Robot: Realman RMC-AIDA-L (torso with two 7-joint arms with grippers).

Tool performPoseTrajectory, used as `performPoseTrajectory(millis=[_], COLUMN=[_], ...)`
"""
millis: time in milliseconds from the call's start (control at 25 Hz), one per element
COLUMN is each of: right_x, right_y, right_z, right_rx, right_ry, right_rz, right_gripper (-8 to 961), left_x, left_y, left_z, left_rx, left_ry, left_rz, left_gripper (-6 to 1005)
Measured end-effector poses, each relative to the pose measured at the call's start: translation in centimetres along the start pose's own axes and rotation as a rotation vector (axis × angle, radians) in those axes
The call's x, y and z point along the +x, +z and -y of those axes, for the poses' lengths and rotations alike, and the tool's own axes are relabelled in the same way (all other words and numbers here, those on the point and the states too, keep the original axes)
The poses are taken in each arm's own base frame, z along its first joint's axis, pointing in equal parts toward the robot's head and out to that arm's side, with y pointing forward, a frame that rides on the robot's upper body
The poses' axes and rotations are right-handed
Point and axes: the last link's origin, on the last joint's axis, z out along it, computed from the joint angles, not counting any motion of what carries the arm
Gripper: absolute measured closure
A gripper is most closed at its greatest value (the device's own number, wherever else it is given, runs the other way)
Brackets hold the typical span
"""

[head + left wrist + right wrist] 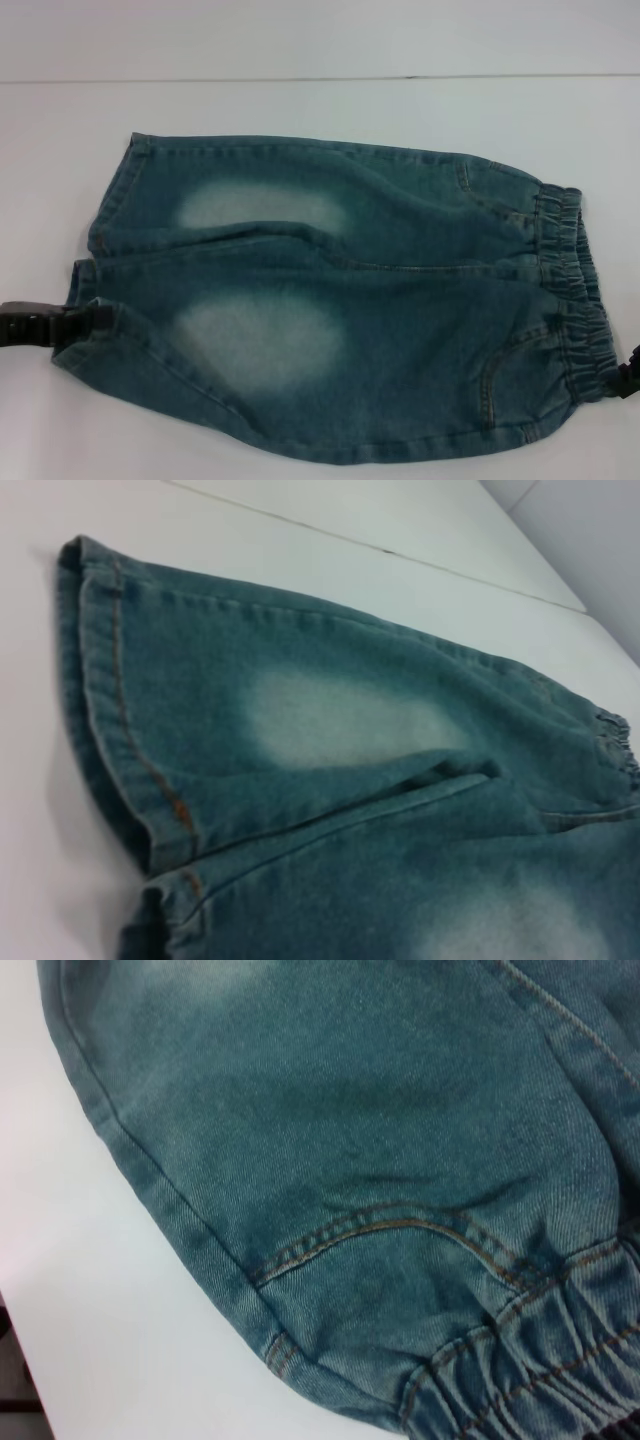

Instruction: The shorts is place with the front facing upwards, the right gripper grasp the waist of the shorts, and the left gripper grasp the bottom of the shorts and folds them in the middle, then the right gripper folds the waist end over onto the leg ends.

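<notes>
The white table (300,40) fills my view, and the denim shorts (340,300) lie spread flat across most of it, front side up. The elastic waistband (575,290) is toward my right and the two leg hems (95,260) toward my left. Each leg carries a pale faded patch (260,340) on the thigh, and orange stitching outlines the front pockets near the waist.

My left gripper (88,322) sits at the hem of the nearer leg, its black body reaching in from the left edge and its tip touching the denim. Its fingers are closed on the cloth. From my left wrist camera I see the hems and the crease between the legs (440,780), but none of my own fingers.

My right gripper (628,378) shows only as a dark sliver at the near corner of the waistband. I cannot tell how far open it is.
</notes>
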Motion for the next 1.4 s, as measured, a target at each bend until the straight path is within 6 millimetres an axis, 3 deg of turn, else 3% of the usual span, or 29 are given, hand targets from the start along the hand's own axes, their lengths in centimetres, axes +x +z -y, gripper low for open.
performPoseTrajectory(millis=[280,560,920,1400], right_x=[2.2,4.2,4.1,2.3], right_y=[-0.4,-1.1,-1.2,0.9], right_z=[0.5,1.0,2.4,4.1], right_rx=[-0.028,-0.081,-0.024,0.066], right_ry=[0.044,0.121,0.286,0.424], right_rz=[0.100,0.352,0.711,0.849], right_gripper=[936,937,937,936], left_x=[1.2,3.3,6.0,8.9], left_y=[-0.5,-0.6,0.4,1.8], left_z=[-0.1,0.2,1.0,2.0], left_rx=[-0.007,0.014,0.104,0.192], left_ry=[0.018,0.056,0.090,0.108], left_rz=[-0.055,-0.090,-0.146,-0.273], left_gripper=[991,991,985,956])
